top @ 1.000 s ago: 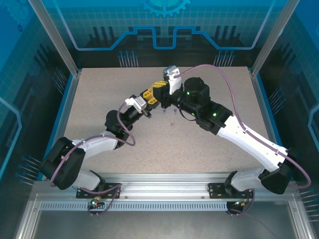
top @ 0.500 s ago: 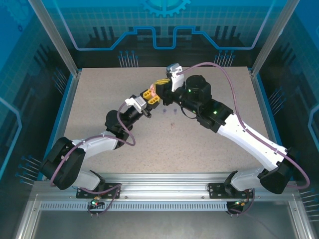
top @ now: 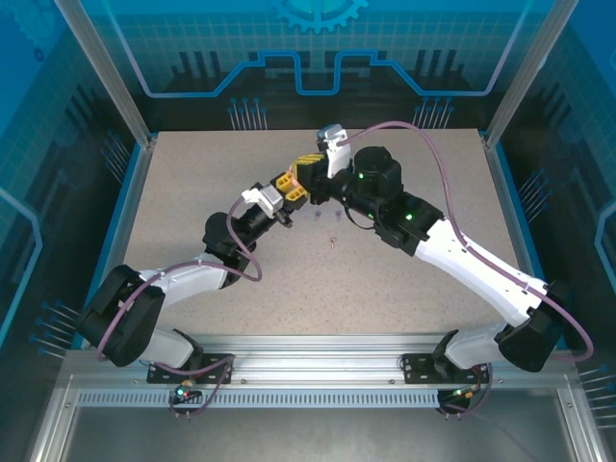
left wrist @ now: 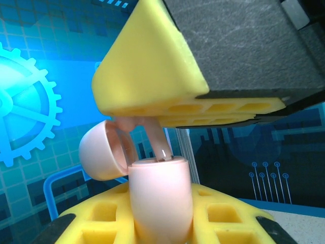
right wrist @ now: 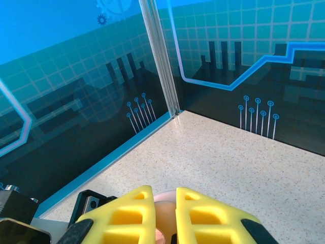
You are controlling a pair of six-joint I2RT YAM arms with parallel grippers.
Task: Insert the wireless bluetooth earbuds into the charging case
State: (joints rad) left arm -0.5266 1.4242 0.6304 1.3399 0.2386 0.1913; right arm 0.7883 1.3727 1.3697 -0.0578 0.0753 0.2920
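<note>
You have one pale pink charging case (left wrist: 161, 195), its lid (left wrist: 101, 152) flipped open, clamped in the closed yellow fingers of the left gripper (left wrist: 160, 221). One pale pink earbud (left wrist: 155, 136) is pinched in the right gripper (right wrist: 165, 206), its stem reaching into the case mouth. Three tiny specks (top: 332, 242) lie loose near both grippers, too small to name, on a speckled beige table (top: 404, 279) fenced by aluminium posts (right wrist: 160, 56) and clear walls (right wrist: 76, 61) printed with blue circuit lines and gears.

Speckled beige table (top: 192, 192) enclosed by blue circuit-patterned walls (top: 404, 48) and aluminium posts (top: 101, 67).
</note>
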